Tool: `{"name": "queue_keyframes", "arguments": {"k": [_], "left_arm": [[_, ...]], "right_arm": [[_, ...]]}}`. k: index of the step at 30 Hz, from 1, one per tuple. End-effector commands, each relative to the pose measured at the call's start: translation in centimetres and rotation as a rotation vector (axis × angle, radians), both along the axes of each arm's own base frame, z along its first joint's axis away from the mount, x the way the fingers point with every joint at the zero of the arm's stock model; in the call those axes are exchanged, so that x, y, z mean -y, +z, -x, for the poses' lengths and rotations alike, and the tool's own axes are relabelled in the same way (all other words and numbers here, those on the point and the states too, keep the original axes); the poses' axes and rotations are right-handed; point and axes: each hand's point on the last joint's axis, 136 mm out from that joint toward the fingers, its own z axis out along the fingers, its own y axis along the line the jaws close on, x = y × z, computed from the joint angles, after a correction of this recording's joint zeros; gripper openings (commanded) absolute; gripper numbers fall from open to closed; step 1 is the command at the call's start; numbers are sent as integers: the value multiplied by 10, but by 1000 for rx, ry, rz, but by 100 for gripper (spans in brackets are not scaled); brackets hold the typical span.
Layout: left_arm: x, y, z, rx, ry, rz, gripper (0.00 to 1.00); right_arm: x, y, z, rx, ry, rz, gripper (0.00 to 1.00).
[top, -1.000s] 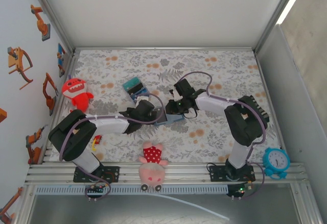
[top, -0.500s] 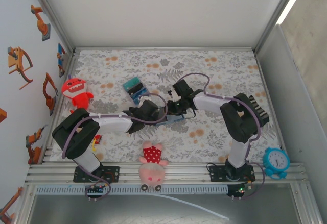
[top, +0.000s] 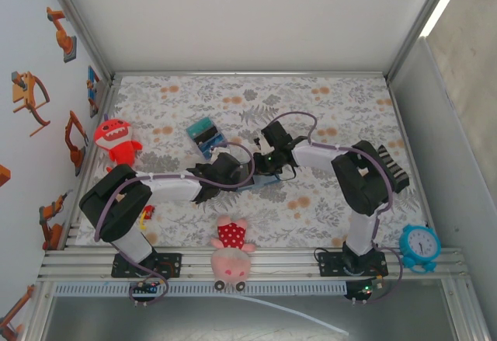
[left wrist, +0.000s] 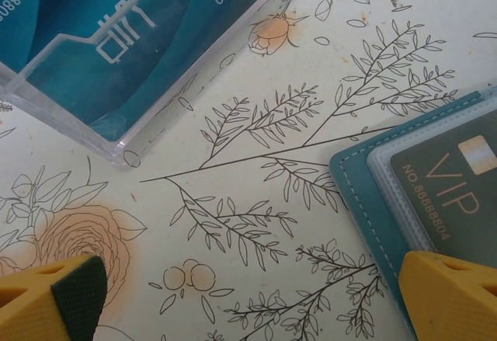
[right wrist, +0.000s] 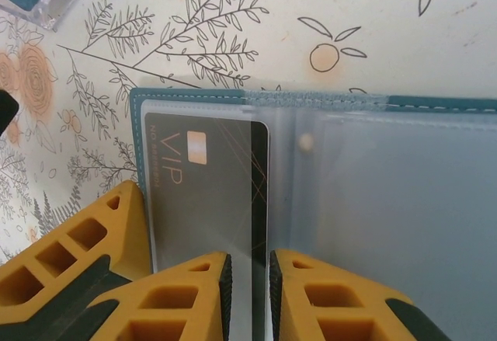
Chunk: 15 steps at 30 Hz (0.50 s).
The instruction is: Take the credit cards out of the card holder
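The slate-blue card holder [top: 248, 183] lies open and flat on the floral mat, its clear sleeves facing up [right wrist: 435, 201]. A dark VIP credit card [right wrist: 202, 193] sits in the left panel's sleeve, and the same card [left wrist: 446, 186] shows in the left wrist view. My right gripper [right wrist: 250, 279] is open by a narrow gap, and the card's right edge runs between its pads. My left gripper [left wrist: 256, 279] is wide open over bare mat. Its right finger [left wrist: 454, 294] sits at the holder's left edge [left wrist: 365, 193]. From above, the left gripper [top: 227, 172] and right gripper [top: 266, 162] meet at the holder.
A clear box of teal cards [top: 204, 133] lies just beyond the left gripper, its corner close by [left wrist: 116, 38]. A red plush [top: 116, 140] is at the left, a pink plush [top: 231, 252] at the near edge, and a blue clock [top: 420, 246] near the right base.
The right gripper has slid a little to the left over the holder. The left gripper has barely moved at the holder's edge. The holder has stayed put.
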Motion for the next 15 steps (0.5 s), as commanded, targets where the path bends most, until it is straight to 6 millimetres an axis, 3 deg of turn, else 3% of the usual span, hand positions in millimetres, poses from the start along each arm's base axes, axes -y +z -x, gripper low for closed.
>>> {"name": "queue_keyframes", "arguments": {"k": [1, 15], "left_arm": [[5, 2, -2, 3, -9, -18, 97], [-1, -2, 0, -11, 1, -48, 97]], "right_arm": [[-8, 2, -5, -5, 0, -17, 21], [-15, 4, -4, -15, 10, -59, 18]]}}
